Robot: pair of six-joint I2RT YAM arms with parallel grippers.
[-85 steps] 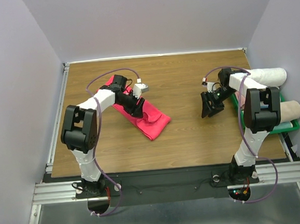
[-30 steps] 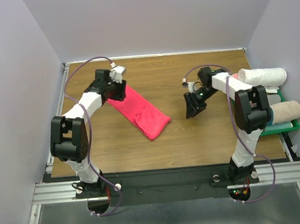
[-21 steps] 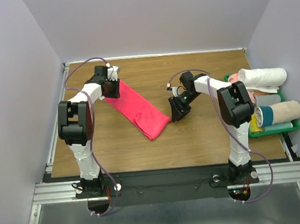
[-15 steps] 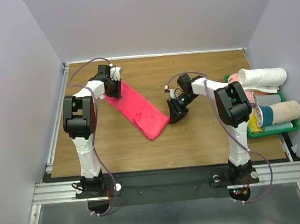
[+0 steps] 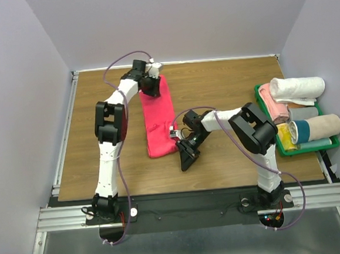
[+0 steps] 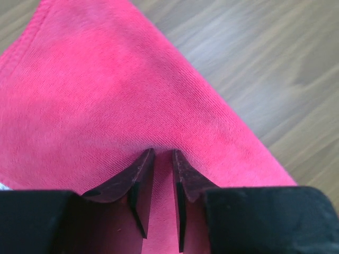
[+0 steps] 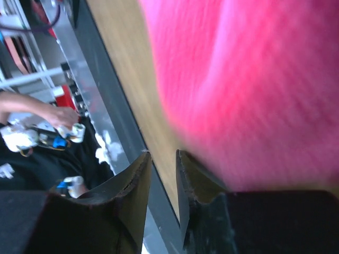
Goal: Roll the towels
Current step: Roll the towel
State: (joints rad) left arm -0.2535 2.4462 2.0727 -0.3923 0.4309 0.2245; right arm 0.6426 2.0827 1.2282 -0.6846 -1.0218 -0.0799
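Worktop [image 5: 231, 87]: wood, with the towel [image 5: 157, 119] left of centre. It is a long narrow red strip lying flat, running from the far side toward the near side, with a slight wrinkle low down.

Step as I read it: squaring and tensioning the strip. No roll has started yet.

Left end effector [image 6: 162, 154]: on the strip's far end, jaws nearly together and pinching a small pucker of cloth.
Right end effector [image 7: 162, 154]: just beside the near-right corner, jaws down to a narrow slit. That view is blurred, so I can't tell whether any cloth is caught.

To do it well:
- Confirm the right side actually has the corner before pulling.
- Keep the far end pinned and pull gently along the strip's length so the long edges stay parallel.
- Flatten the wrinkle first, then start a tight first turn at one short end. A loose core will telescope.

Around:
- Green bin [image 5: 334, 142] at the right edge, well apart from the strip and not in the way.
- Finished rolls inside it, a white one [image 5: 299, 86] on top and a beige one [image 5: 322, 125] nearer.
- Right arm's purple cable [image 5: 195, 109] loops near the strip, so it's a possible snag when rolling.
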